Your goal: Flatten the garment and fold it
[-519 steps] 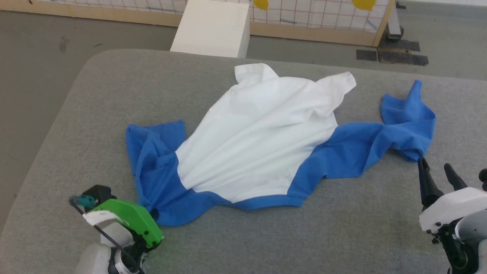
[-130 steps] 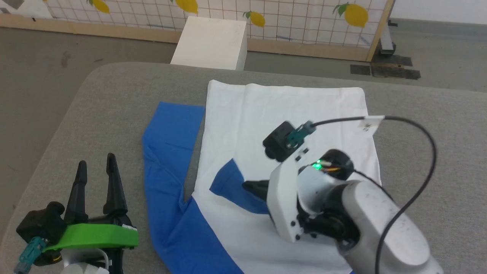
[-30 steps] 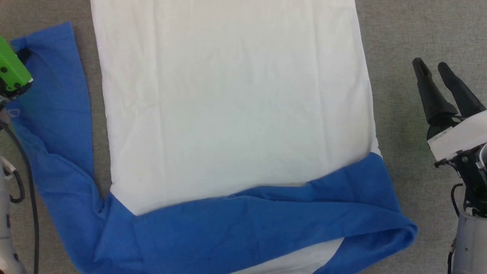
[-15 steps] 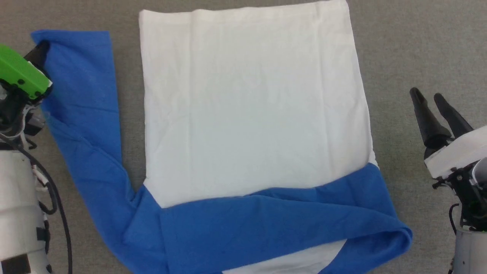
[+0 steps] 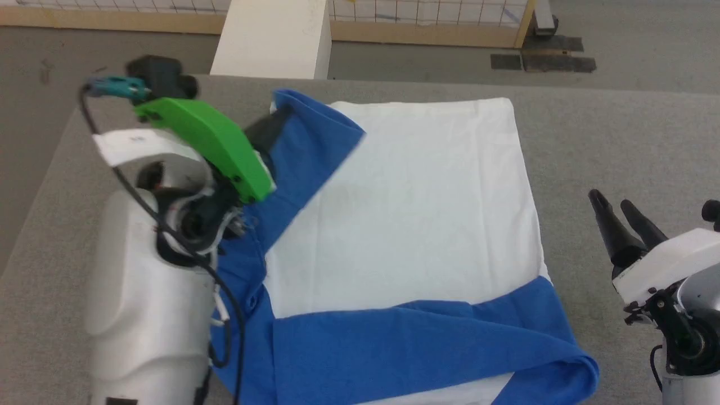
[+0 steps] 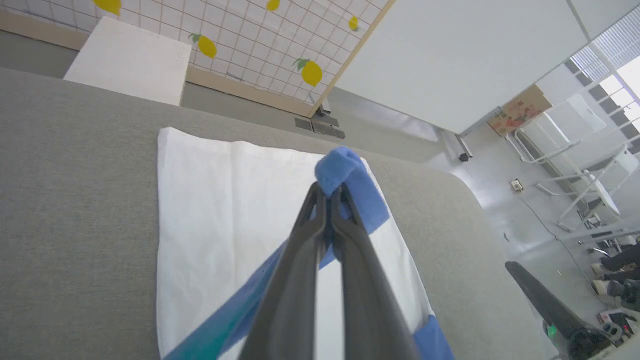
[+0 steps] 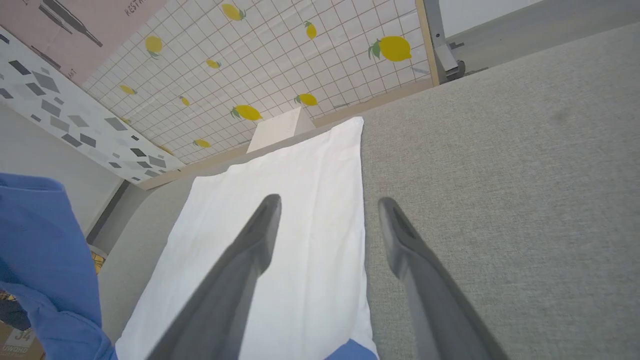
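The garment (image 5: 427,208) lies flat on the grey padded table (image 5: 619,140), white body spread out, blue shoulder band (image 5: 422,343) nearest me with one sleeve folded along it. My left gripper (image 5: 270,132) is shut on the cuff of the other blue sleeve (image 5: 315,140) and holds it raised above the white body's left side. In the left wrist view the left gripper (image 6: 327,192) pinches the bunched cuff (image 6: 345,167). My right gripper (image 5: 612,201) stands open off the cloth's right edge, empty; in its own view the right gripper (image 7: 330,202) spreads over the white hem (image 7: 280,225).
A rigid white box (image 5: 275,36) stands on the floor just beyond the table's far edge. Behind it runs a lemon-patterned grid panel (image 7: 310,65) with a wooden frame. Bare grey table lies to the right of the garment.
The head camera has tilted up, so the whole picture shifted. My left gripper has lifted the blue sleeve off the table and carried it right, over the white body. The right gripper stays open.
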Controlling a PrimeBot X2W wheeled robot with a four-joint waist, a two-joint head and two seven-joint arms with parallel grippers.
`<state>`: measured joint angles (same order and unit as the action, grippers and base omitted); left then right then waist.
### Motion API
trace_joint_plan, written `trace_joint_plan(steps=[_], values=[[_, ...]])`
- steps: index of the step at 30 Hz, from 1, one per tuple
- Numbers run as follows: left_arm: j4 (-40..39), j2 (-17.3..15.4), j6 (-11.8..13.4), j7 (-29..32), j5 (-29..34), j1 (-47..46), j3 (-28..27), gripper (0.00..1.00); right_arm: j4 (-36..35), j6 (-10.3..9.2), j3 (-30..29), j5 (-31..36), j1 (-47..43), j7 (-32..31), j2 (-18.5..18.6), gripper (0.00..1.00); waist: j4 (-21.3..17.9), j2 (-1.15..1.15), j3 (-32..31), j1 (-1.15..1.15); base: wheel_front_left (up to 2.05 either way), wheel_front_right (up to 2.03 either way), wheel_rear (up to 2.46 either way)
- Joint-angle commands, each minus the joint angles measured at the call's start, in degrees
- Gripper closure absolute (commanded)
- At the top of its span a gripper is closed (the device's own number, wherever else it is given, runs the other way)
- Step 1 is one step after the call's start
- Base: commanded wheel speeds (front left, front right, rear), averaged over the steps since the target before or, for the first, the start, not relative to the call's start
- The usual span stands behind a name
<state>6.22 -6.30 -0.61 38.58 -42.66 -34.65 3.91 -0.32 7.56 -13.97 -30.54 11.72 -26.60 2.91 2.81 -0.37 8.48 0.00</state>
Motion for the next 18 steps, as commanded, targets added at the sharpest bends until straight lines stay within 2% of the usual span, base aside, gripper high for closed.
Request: trace_joint_plan(steps=[1, 6, 10, 15, 18], values=[[-0.5, 2.2, -1.1, 0.4, -1.3, 3.2, 5.6, 1.0, 0.6, -0.08, -0.3, -0.8, -1.6, 0.4, 0.0, 0.0, 0.4, 0.37, -5.5, 0.0, 0.0, 0.0, 0.0], [1.6, 3.3, -1.2, -1.3, -3.0, 6.2, 14.8, 1.0, 1.0, -0.08, -0.3, -1.1, -2.4, 0.4, 0.0, 0.0, -1.4, 0.37, -5.3, 0.0, 0.0, 0.0, 0.0], [3.0, 3.4, 0.9, -6.3, -8.4, 7.4, 24.2, 1.0, 1.4, -0.08, 0.1, -1.6, -2.6, 0.6, 0.0, 0.0, -3.6, 0.37, -3.7, 0.0, 0.0, 0.0, 0.0], [9.0, 3.4, 3.1, -11.7, -9.4, 6.5, 34.7, 1.0, 1.8, -0.08, 0.5, -1.8, -2.0, 1.1, 0.0, 0.0, -6.6, 0.37, -0.7, 0.0, 0.0, 0.0, 0.0], [12.4, 3.4, 3.2, -12.7, -10.5, 6.1, 39.5, 1.0, 2.3, -0.08, 0.6, -2.0, -1.6, 1.4, 0.0, 0.0, -8.0, 0.37, 0.6, 0.0, 0.0, 0.0, 0.0]])
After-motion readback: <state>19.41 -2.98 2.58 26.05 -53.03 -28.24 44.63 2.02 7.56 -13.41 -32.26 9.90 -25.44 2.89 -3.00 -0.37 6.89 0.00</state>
